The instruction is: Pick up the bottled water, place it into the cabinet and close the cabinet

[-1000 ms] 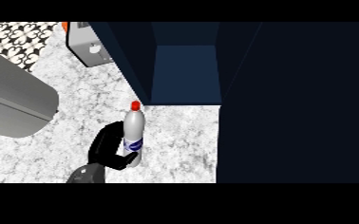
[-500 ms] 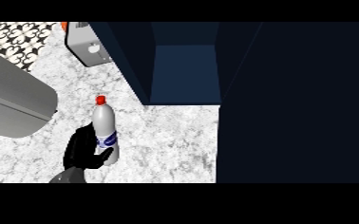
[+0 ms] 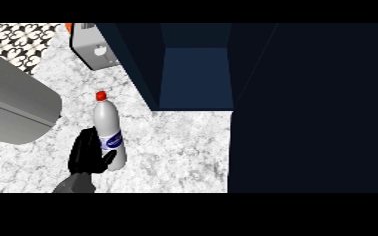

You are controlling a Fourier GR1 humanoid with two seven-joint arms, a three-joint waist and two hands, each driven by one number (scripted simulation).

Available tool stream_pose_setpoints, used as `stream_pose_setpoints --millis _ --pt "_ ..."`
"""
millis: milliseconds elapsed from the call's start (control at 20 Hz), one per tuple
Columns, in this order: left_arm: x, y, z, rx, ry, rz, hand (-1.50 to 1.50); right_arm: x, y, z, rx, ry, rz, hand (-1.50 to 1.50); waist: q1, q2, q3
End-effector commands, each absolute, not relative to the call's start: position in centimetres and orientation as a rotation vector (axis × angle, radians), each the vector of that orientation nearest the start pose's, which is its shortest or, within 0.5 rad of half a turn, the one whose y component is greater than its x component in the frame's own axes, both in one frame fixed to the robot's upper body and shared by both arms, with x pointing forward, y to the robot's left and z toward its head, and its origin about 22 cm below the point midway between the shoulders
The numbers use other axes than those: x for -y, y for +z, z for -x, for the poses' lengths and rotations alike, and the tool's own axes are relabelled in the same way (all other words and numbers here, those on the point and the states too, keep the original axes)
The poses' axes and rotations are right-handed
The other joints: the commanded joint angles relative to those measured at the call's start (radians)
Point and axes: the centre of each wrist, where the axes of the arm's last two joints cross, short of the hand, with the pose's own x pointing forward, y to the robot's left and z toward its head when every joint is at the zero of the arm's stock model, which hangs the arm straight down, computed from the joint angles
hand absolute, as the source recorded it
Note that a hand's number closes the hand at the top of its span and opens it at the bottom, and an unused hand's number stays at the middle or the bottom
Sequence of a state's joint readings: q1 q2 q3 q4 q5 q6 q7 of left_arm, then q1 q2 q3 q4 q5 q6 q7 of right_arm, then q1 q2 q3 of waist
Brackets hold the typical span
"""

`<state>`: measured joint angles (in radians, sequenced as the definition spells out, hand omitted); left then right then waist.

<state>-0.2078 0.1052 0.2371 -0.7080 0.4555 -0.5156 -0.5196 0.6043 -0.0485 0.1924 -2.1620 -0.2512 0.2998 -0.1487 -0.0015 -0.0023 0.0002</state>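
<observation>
The bottled water is a white bottle with a red cap and a blue label, standing upright over the marble counter at the lower left. My left hand is black and comes in from the lower edge. It sits on the bottle's left side with its thumb curled across the bottle's base, shut on it. The cabinet stands open at the top centre with a dark blue inside, up and to the right of the bottle. Its open door fills the right side as a large dark panel. My right hand does not show.
A large grey rounded object lies at the left edge, close to the bottle. A grey box with a small round mark stands at the back left, with an orange thing behind it. Patterned tiles cover the top left corner.
My left hand has carried the bottle leftward over the counter, away from the cabinet's opening. The cabinet and its door have not moved.
</observation>
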Motion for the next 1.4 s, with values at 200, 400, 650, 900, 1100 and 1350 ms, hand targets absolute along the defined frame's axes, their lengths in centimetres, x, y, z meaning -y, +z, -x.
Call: stream_pose_setpoints --millis 200,400,650,900,1100,1350 --pt "-27.8 -10.3 -22.3 1.532 0.368 0.496 1.50 22.9 3.9 -10.6 1.770 0.013 -0.412 -1.50 0.003 -0.001 0.001" --pt "-24.3 -6.4 -24.8 1.573 0.340 0.527 1.50 22.9 5.9 -9.9 1.785 -0.023 -0.410 -1.50 0.001 -0.001 0.001" --pt "-22.0 -2.6 -26.1 1.635 0.275 0.496 1.50 23.1 4.6 -10.5 1.772 -0.007 -0.408 -1.50 0.000 0.000 0.001" --pt "-18.4 0.5 -28.5 1.643 0.254 0.465 1.50 22.9 6.5 -10.6 1.770 -0.010 -0.445 -1.50 -0.005 0.001 0.000" --pt "-13.8 2.5 -29.7 1.682 0.196 0.421 1.50 20.8 5.2 -12.1 1.775 -0.006 -0.453 -1.50 -0.008 0.003 0.000" --pt "-11.8 5.7 -32.9 1.677 0.185 0.385 1.50 20.8 5.8 -11.8 1.780 -0.012 -0.442 -1.50 -0.011 0.003 0.000"
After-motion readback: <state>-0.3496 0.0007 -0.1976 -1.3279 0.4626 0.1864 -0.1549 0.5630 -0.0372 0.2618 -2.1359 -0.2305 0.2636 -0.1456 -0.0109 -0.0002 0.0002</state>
